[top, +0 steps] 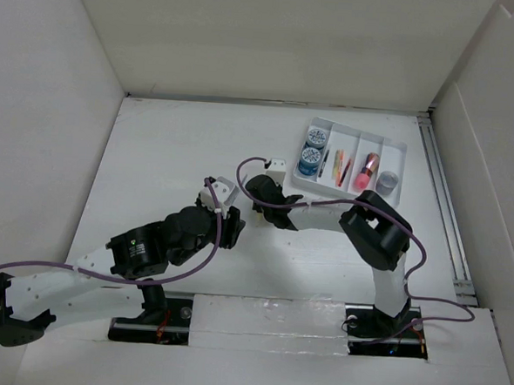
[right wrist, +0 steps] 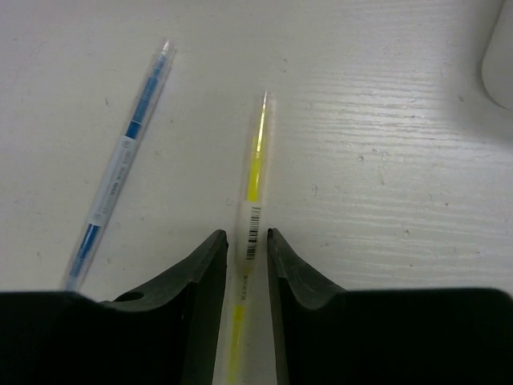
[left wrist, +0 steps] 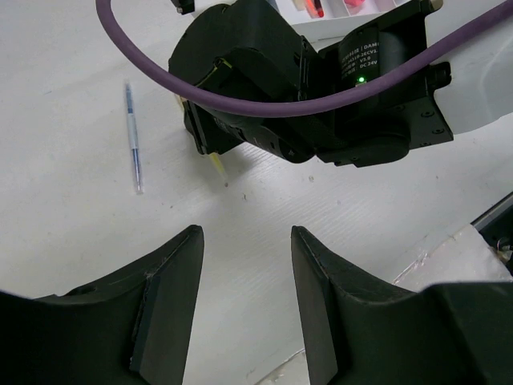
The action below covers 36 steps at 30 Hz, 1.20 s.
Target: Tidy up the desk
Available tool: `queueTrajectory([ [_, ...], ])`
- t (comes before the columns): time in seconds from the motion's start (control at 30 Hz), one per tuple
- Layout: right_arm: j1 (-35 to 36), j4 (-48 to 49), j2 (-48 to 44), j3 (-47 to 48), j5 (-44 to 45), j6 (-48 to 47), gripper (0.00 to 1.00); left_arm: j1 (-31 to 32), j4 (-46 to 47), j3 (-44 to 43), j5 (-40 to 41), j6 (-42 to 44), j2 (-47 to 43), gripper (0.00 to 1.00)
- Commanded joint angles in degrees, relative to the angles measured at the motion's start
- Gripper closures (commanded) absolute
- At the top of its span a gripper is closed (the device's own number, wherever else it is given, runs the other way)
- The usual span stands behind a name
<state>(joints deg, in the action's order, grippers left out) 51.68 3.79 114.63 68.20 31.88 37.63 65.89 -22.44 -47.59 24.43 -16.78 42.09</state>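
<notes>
- Desk (top: 168,148): big white tabletop that fills the floor of the walled cell, with both arms reaching in over its middle.
- Right gripper (right wrist: 247,234): jaws narrow, still part open around a yellow pen (right wrist: 255,172). A pad sits on each side of the barrel by the barcode label. The pen lies flat on the desk, tip pointing away from the fingers.
- From the left wrist view, only the yellow tip (left wrist: 218,167) pokes out under the right gripper's black body, down at the surface.
- Blue pen (right wrist: 120,172): loose on the desk just beside the yellow one, angled away from it, not touching.
- Left gripper (left wrist: 244,309): jaws wide, nothing between them. It hangs over bare desk, near the right gripper and facing it.
- White tray (top: 362,133): far right of the desk, four compartments, well apart from both pens. Round rolls in the left one, pens next, something pink, then a small grey piece at the right end.
</notes>
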Motion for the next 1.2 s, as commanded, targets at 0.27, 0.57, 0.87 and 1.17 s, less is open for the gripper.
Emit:
queueTrajectory([
  [0.27,-3.42,2.00,-6.77,-3.60,-2.35,-0.36,0.92,-0.06,1.08,-0.31,0.18,0.34,-1.74,0.57],
  [0.57,-15.17,3.59,-19.26,-9.40,-6.56,-2.03,0.93,-0.06,1.17,-0.22,-0.61,0.43,-1.48,0.57],
  [0.87,-34.88,-0.27,-11.54,-0.10,-17.02,-5.54,0.92,-0.06,1.43,-0.04,-0.69,0.52,-1.57,0.57],
  [1.17,-40.87,0.43,-10.30,1.49,-21.33,-2.21,0.58,-0.06,1.17,-0.13,-0.26,0.43,-0.52,0.57],
])
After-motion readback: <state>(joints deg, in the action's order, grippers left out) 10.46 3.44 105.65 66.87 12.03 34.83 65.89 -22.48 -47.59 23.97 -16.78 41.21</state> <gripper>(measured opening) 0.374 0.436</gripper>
